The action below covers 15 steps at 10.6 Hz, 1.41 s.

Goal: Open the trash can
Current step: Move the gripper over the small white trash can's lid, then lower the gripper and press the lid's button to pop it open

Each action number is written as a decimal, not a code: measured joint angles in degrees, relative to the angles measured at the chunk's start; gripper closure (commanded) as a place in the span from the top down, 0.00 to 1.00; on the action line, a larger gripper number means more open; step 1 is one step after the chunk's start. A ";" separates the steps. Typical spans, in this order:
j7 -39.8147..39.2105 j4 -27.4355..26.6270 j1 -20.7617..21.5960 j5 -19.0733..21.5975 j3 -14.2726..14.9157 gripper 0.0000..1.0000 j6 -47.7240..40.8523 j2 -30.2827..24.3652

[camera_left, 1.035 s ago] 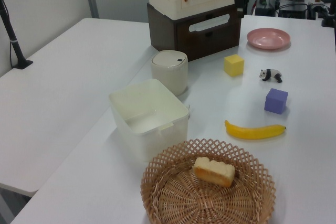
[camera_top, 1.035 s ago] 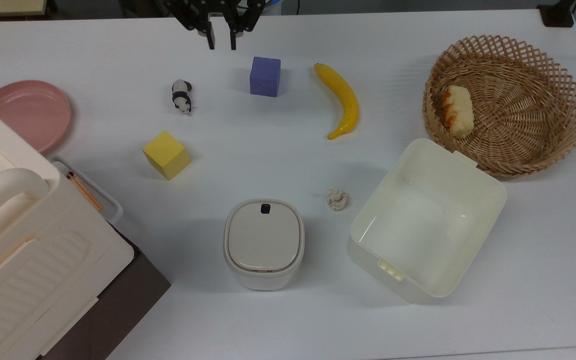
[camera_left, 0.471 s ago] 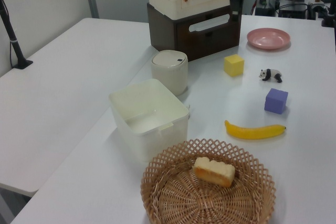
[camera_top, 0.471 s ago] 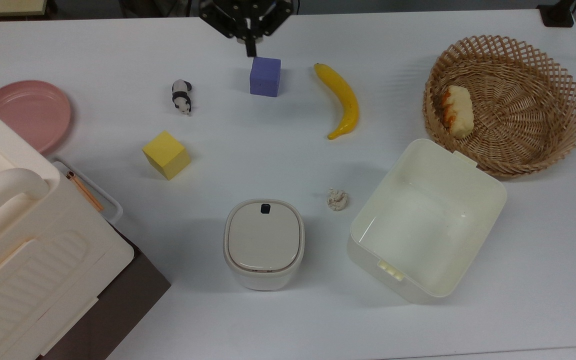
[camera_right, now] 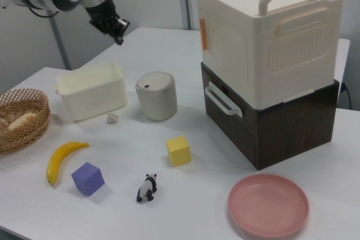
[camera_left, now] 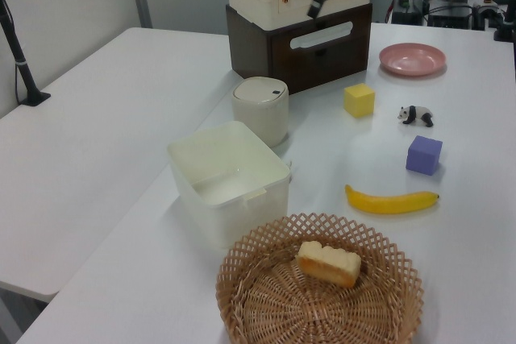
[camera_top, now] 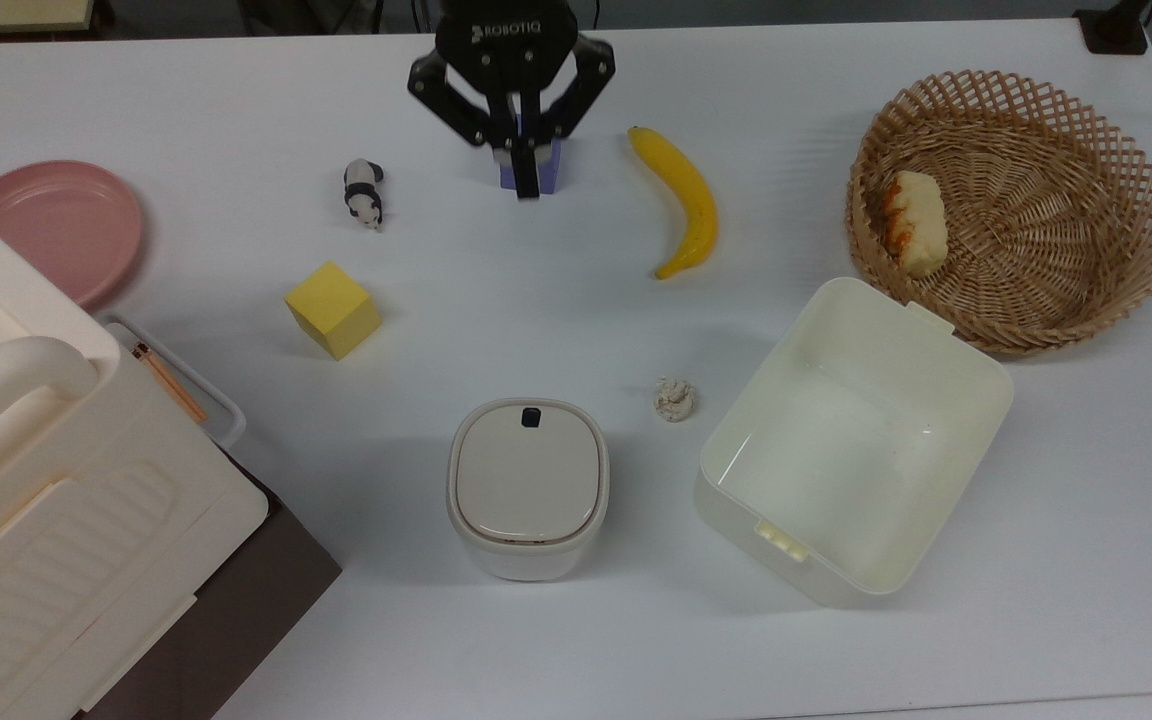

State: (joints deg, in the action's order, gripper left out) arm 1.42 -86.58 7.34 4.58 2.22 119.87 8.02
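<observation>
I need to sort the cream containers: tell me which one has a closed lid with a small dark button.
The trash can, the small rounded-square bin with the beige lid. The tub beside it is lidless, and the big box has handles, no button.

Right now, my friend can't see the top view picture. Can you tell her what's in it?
A small cream trash can sits shut on a white table, with the robot's tool hanging farther back above a purple block. Around are a banana, yellow block and toy panda.

The gripper [camera_top: 526, 178] carries the brand ROBOTIQ on its black body (white lettering, top view).
</observation>
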 measured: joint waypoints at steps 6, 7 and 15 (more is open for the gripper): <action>1.34 -0.44 -0.23 -0.24 0.07 0.00 15.97 9.86; 1.34 -0.43 -0.24 -0.26 0.07 0.00 16.21 11.15; 1.58 -0.38 0.63 -0.55 0.07 0.00 16.57 18.93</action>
State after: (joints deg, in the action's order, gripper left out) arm 3.00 -86.95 7.97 4.03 2.29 136.45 26.94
